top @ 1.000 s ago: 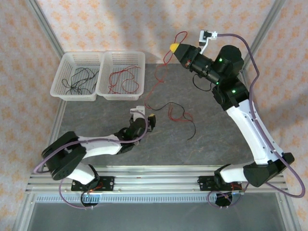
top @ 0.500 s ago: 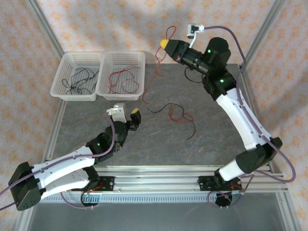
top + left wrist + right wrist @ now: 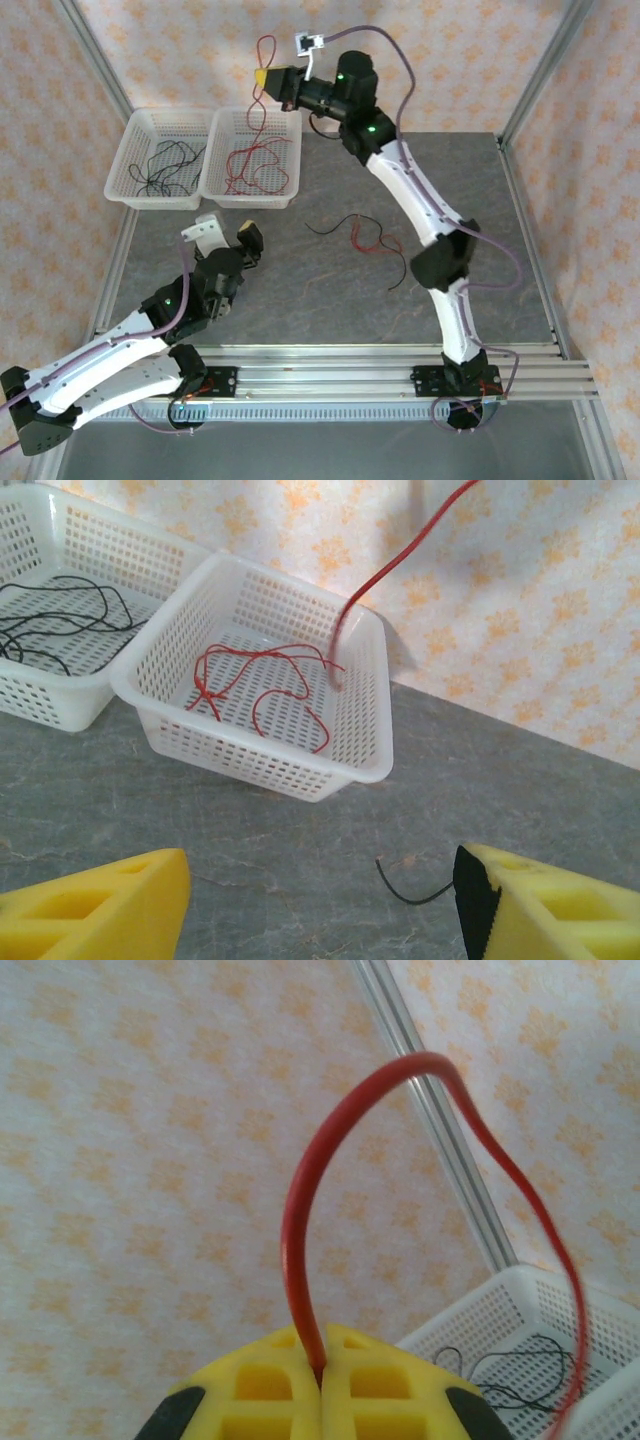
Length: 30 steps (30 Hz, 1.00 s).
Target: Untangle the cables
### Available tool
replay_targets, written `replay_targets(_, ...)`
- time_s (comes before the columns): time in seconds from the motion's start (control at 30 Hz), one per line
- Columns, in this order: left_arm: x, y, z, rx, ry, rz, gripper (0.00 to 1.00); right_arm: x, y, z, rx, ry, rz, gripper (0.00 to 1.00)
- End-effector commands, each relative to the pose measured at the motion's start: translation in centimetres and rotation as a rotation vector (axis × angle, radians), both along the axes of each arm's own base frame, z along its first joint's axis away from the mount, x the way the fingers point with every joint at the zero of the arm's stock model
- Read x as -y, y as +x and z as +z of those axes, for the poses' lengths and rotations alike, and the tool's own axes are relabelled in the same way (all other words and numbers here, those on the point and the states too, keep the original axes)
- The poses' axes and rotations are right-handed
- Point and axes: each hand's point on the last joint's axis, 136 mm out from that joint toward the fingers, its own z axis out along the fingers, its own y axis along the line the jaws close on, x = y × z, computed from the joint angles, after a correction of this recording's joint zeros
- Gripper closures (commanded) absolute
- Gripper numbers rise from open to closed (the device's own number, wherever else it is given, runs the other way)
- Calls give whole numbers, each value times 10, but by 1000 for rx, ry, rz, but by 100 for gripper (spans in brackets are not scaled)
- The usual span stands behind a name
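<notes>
Cables [image 3: 362,238] are very thin strings, some red and some black, much thinner than a finger.

The right pincer [image 3: 322,1378] is shut tight on one red cable [image 3: 300,1210]. This cable comes up from between the yellow pads [image 3: 260,1385] and bends over in a round loop above the pincer. Then it drops down past the pincer. Its low end hangs into a white basket [image 3: 250,200] just under the pincer. More red cables [image 3: 255,170] lie curled on the floor of that basket. A second basket [image 3: 150,203] touches it on the side away from the right arm. It has black cables [image 3: 165,160] in a loose heap.

The left pincer [image 3: 320,905] is wide open and holds nothing. It sits high over the grey table [image 3: 480,220]. Just ahead of it lies the end of a black cable [image 3: 410,892], flat on the table. In the wrist view this end shows between the two yellow fingers [image 3: 100,910], close to the right one. It does not touch. The two baskets stand farther ahead.

Off to the right of the left pincer, well apart from both pincers, more cables lie on the table. A black one and a red one cross each other there in wiggly lines.
</notes>
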Motion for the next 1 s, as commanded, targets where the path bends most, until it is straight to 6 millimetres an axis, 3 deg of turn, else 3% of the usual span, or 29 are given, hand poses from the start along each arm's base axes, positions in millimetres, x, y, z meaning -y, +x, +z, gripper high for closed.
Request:
replay_targets(0.0,-14,-6,8,-17,32,44,29,-16,23,-33,-9,-10,8,100)
replay_targets(0.33,-12,-8,11,-21,29,22,29,-34,94,-149,-111,-69,-158,100)
replay_targets(0.7,-13,-8,13,-20,37,24,29,-32,125,-262,-291,-209,-280,100)
replay_targets(0.87,-9,-7,13,-23,30,8,29,-20,126,-323,-425,-351,-354,80)
replay_targets(0.97,-5,-5,14,-28,31,-3,29,-13,120,-333,-431,-452,-405,69)
